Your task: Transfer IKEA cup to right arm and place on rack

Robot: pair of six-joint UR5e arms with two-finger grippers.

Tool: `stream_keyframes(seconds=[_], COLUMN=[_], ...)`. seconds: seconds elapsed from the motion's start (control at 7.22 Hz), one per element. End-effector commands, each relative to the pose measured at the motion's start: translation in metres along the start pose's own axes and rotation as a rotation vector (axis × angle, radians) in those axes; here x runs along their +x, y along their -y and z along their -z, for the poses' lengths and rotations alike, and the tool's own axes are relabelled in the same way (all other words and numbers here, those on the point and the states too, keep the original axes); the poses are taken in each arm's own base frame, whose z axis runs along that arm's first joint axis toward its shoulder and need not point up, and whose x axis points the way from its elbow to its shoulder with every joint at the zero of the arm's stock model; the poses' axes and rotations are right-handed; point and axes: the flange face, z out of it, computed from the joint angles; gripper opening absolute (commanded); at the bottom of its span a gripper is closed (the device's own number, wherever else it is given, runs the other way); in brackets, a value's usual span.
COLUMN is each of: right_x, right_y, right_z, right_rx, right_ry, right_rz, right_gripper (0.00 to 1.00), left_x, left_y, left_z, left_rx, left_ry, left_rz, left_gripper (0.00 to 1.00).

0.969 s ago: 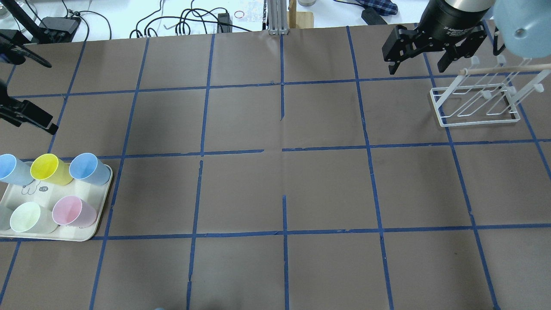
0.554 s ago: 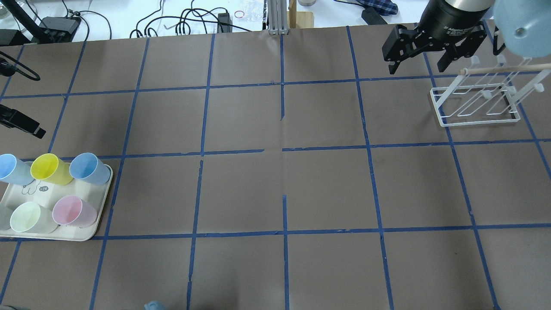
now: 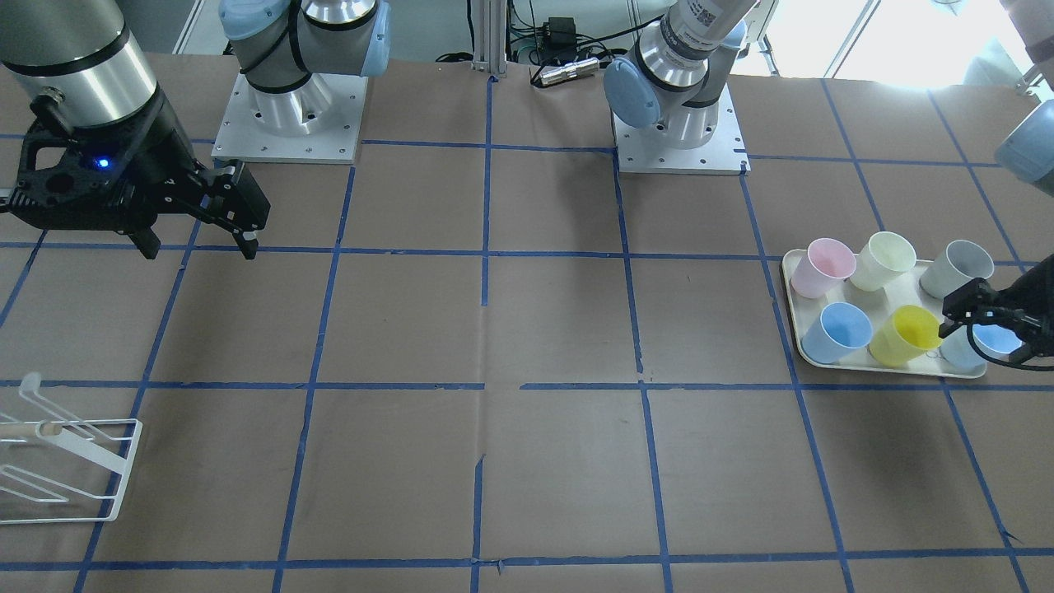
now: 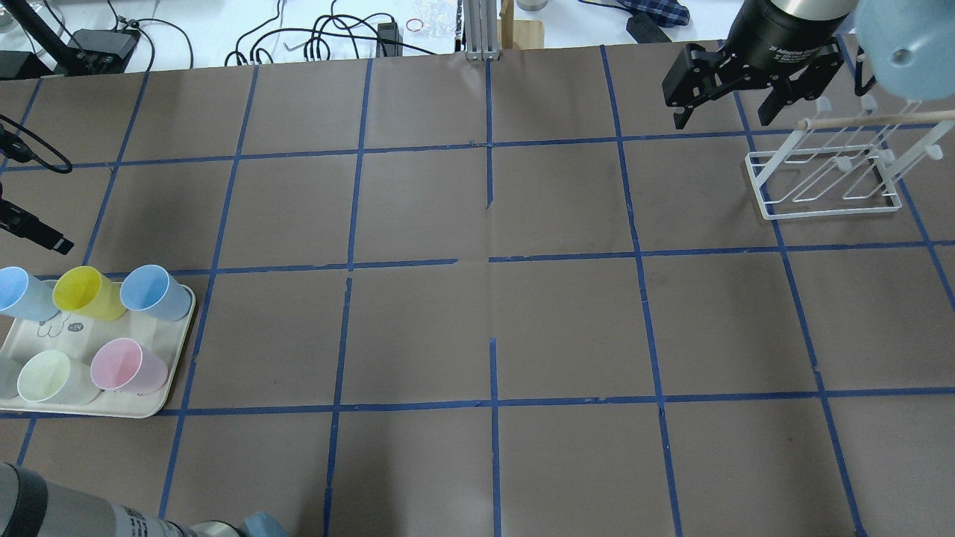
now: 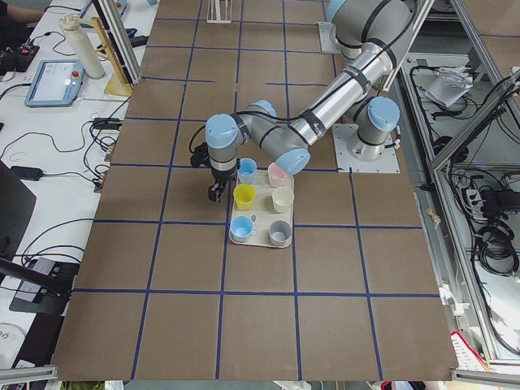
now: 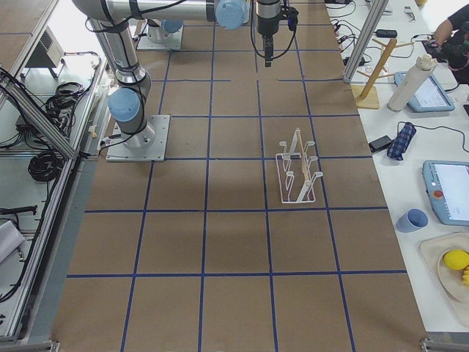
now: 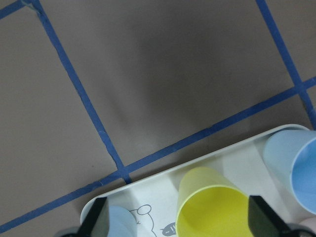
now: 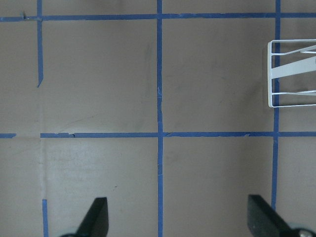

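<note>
The IKEA cup (image 4: 19, 292) is pale sky-blue and stands at the far corner of the cream tray (image 4: 175, 373), next to a yellow cup (image 4: 83, 292). In the front-facing view the IKEA cup (image 3: 963, 350) is partly hidden behind my left gripper (image 3: 988, 317). My left gripper (image 7: 177, 210) is open and empty, above the table just off the tray's far edge. My right gripper (image 4: 722, 118) is open and empty, hanging beside the white rack (image 4: 821, 179); it also shows in the front-facing view (image 3: 200, 245).
The tray also holds a deeper blue cup (image 4: 153, 292), a pink cup (image 4: 123, 365), a pale green cup (image 4: 48, 377) and a grey cup (image 3: 959, 268). The rack shows again in the right wrist view (image 8: 291, 74). Brown paper with blue tape lines covers the table.
My left gripper has moved toward the tray and mostly out of the overhead view. Part of the left arm now shows at that view's bottom left. The right arm has not moved.
</note>
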Motion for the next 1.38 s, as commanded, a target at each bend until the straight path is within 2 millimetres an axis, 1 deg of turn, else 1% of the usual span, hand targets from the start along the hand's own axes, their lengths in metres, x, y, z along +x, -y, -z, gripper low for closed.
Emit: stream_keyframes(seconds=[0.0,0.14,0.42,0.55,0.69,0.97,1.11,1.25], right_x=[0.000,0.000,0.000,0.000,0.000,0.000,0.000,-0.003], right_y=[0.000,0.000,0.000,0.000,0.000,0.000,0.000,0.000], right_z=[-0.001,-0.001,-0.001,-0.001,-0.001,-0.001,-0.001,-0.001], right_rx=[-0.002,-0.002,-0.002,-0.002,-0.002,-0.002,-0.003,-0.002], right_ry=[0.000,0.002,0.002,0.002,0.002,0.002,0.003,0.027], right_rz=[0.002,0.001,0.001,0.002,0.002,0.002,0.002,0.002], right_gripper=[1.00,1.00,1.00,1.00,1.00,1.00,1.00,1.00], left_x=[-0.056,-0.073,-0.097,-0.104,-0.106,-0.103,-0.103,-0.103], left_y=[-0.050,-0.067,-0.084,-0.096,-0.099,-0.096,-0.096,-0.097], left_z=[0.006,-0.003,-0.027,-0.040,-0.048,-0.069,-0.073,-0.076], left_rx=[-0.002,0.021,0.022,0.013,0.007,-0.003,-0.006,-0.006], left_ry=[-0.006,-0.036,-0.066,-0.087,-0.096,-0.120,-0.125,-0.130], left_rz=[0.028,0.063,0.097,0.098,0.094,0.088,0.090,0.079], left_gripper=[1.00,1.00,1.00,1.00,1.00,1.00,0.98,0.88])
